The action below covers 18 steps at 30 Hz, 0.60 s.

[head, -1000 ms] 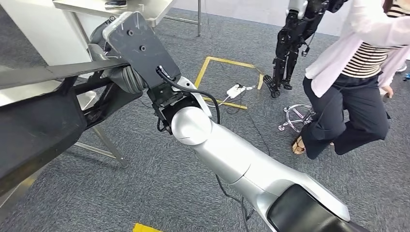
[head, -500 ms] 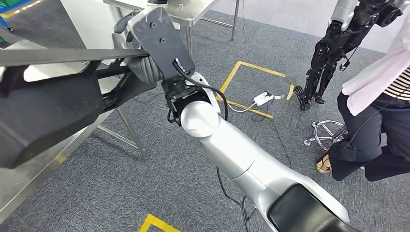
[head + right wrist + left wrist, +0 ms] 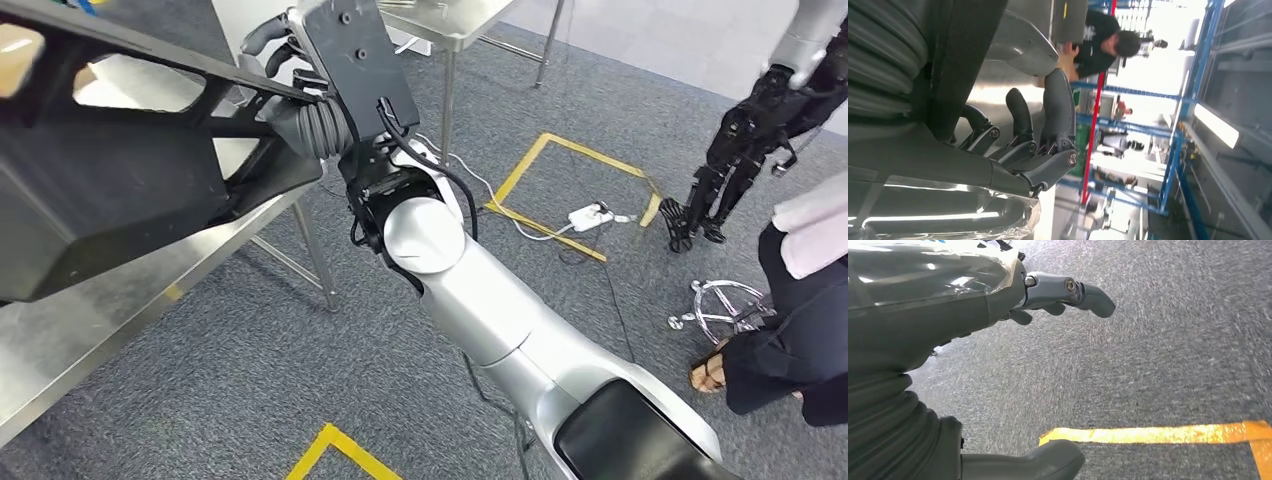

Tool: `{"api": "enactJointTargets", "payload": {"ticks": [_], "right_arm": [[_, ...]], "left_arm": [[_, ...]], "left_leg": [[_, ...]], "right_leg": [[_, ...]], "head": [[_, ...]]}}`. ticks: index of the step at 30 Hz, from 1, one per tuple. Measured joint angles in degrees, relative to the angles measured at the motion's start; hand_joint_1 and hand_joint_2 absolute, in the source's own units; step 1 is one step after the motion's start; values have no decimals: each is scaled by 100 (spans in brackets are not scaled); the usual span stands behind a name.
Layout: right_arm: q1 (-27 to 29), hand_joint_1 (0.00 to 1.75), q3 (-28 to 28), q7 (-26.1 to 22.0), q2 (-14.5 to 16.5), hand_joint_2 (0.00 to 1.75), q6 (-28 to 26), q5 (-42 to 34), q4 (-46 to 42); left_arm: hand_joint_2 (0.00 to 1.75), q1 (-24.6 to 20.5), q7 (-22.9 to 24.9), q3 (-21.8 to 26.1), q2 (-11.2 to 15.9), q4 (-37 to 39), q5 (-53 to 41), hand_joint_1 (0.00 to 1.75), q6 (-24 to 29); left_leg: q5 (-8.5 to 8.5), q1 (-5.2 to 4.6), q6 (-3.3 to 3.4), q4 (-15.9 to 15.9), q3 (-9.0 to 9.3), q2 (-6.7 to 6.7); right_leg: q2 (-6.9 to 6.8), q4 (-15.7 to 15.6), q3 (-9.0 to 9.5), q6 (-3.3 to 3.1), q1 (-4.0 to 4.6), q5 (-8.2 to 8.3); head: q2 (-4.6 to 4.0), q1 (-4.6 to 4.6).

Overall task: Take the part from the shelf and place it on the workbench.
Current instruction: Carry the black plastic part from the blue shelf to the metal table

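Only the right hand is at work on the load — a large black part [image 3: 110, 170], angular and frame-like with open cut-outs, which takes up the upper left of the head view. The right hand [image 3: 300, 70] grips it at its near end: in the head view the silver right arm [image 3: 500, 320] rises from the lower right to a black wrist plate and a grey ribbed cover pressed against the part's edge, and in the right wrist view the dark fingers [image 3: 1023, 120] and grey thumb curl round a black bar of the part. The left hand [image 3: 1058, 295] appears in the left wrist view with its fingers reaching out over the carpet, its thumb apart from them; it is empty. The part is held up in the air, above the edge of a steel desk [image 3: 90, 320] that runs along the left of the head view; a second steel desk [image 3: 450, 25] stands further off. On the grey carpet [image 3: 300, 370] lie yellow tape lines [image 3: 560, 190] and a white power strip [image 3: 585, 215]. At the right a dark robot figure [image 3: 740, 150] stands, and a person [image 3: 790, 330] in dark trousers is near a chrome stool base [image 3: 725, 305].
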Motion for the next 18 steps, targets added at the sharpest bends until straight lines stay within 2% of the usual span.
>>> {"api": "enactJointTargets", "payload": {"ticks": [1,2,4,6,7,8,9,10,12,13,14,15,16,17,18], "right_arm": [[-9,175,24,5,0,175,-9,-38,-37],[-21,175,47,7,-2,175,-17,-58,-69],[-41,175,82,10,-9,175,-24,-82,-102],[-45,175,119,12,-12,175,-28,-123,-105],[-46,175,141,12,-12,175,-31,-150,-105],[-52,175,164,12,-10,175,-35,-177,-104],[-63,175,186,12,-9,175,-40,-200,-104],[-82,175,209,11,-8,175,-46,-218,-104],[-121,175,253,10,-9,175,-64,-246,-103],[-136,175,273,9,-8,175,-79,-254,-102],[-148,175,293,9,-7,175,-97,-259,-101],[-161,175,315,8,-4,175,-119,-261,-99],[-174,175,336,7,-1,175,-140,-264,-98],[-190,175,356,5,0,175,-159,-269,-95],[-202,175,372,3,-1,175,-179,-279,-89]], "left_arm": [[175,3,4,1,-2,-10,-11,0,1],[175,5,7,1,-3,-22,-22,0,1],[175,2,8,0,-4,-48,-36,0,2],[175,2,-6,0,-5,-61,-32,0,2],[175,4,-25,1,-5,-63,-18,0,2],[175,7,-47,1,-5,-66,-1,0,2],[175,8,-74,1,-6,-68,22,0,2],[175,7,-102,1,-10,-69,49,0,2],[175,7,-159,0,-24,-69,107,0,1],[175,9,-190,1,-32,-68,143,0,1],[175,12,-225,2,-39,-66,183,0,1],[175,15,-267,5,-45,-64,222,0,2],[175,17,-310,8,-49,-62,265,0,2],[175,16,-351,10,-52,-60,297,0,2],[175,14,-383,13,-52,-59,320,0,2]], "left_leg": [[18,-1,41,-12,-3,-55],[37,6,86,-24,-4,-106],[62,17,147,-33,-15,-205],[74,14,174,-32,-34,-334],[80,11,177,-31,-41,-408],[88,10,176,-31,-44,-483],[96,10,168,-30,-45,-558],[108,14,154,-30,-47,-630],[128,6,107,-23,-61,-750],[139,7,77,-26,-73,-794],[155,8,38,-37,-85,-836],[176,20,-2,-52,-103,-879],[169,24,-35,-40,-132,-859],[102,20,-62,47,-186,-762],[-33,14,-81,250,-284,-622]], "right_leg": [[52,48,-22,23,-12,-40],[159,185,-86,39,-31,-127],[440,824,-376,33,-66,-439],[548,1589,-729,36,-73,-716],[562,1747,-801,57,-72,-744],[572,1648,-748,87,-75,-673],[599,1325,-586,116,-80,-530],[683,877,-360,130,-87,-363],[855,185,-40,104,-84,-127],[904,43,26,76,-71,-82],[883,21,32,45,-52,-65],[828,5,39,8,-70,-40],[771,-17,53,-29,-86,-10],[710,-42,58,-79,-111,21],[643,-65,63,-120,-133,45]], "head": [[1,1],[1,3],[0,7],[-1,5],[0,7],[0,7],[0,8],[0,9],[0,5],[-1,2],[0,0],[1,1],[1,-4],[2,-15],[2,-32]]}}
